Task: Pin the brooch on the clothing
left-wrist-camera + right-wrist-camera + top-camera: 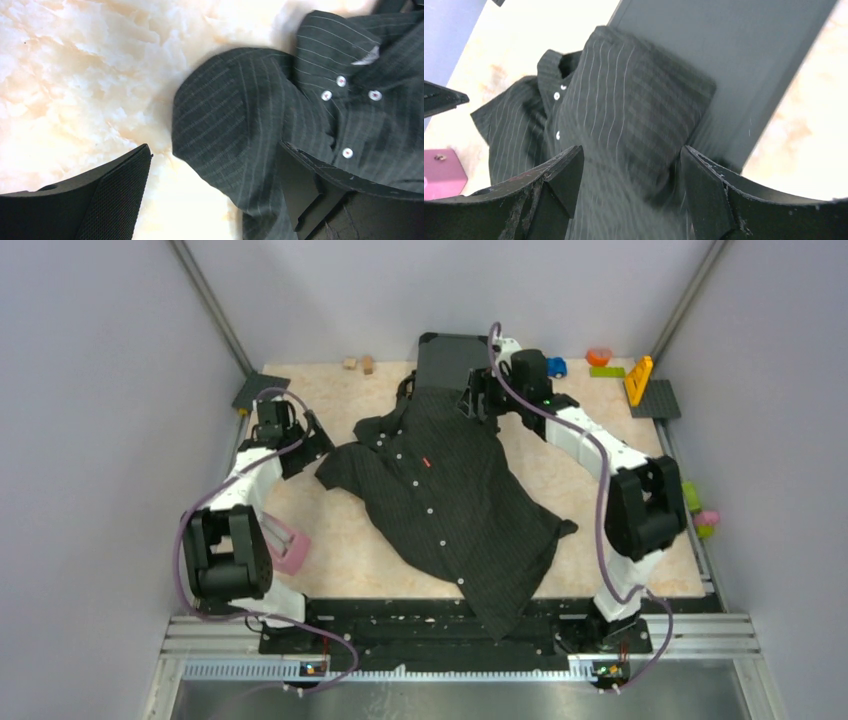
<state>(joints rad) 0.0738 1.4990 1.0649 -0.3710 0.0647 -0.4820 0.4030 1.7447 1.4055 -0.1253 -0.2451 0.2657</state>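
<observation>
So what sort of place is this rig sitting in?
Looks like a lab test cell, not a home: plain grey panel walls on metal framing, a marble-patterned table, and toy blocks parked along its far edge.

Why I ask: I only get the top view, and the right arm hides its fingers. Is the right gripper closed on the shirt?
Observer: No. The right gripper is open, with a fold of the shirt below its jaws, over the dark grey suitcase.
Operator: And the left?
Observer: The left gripper is open too, one finger over the shirt's edge, the other over the tabletop.
</observation>
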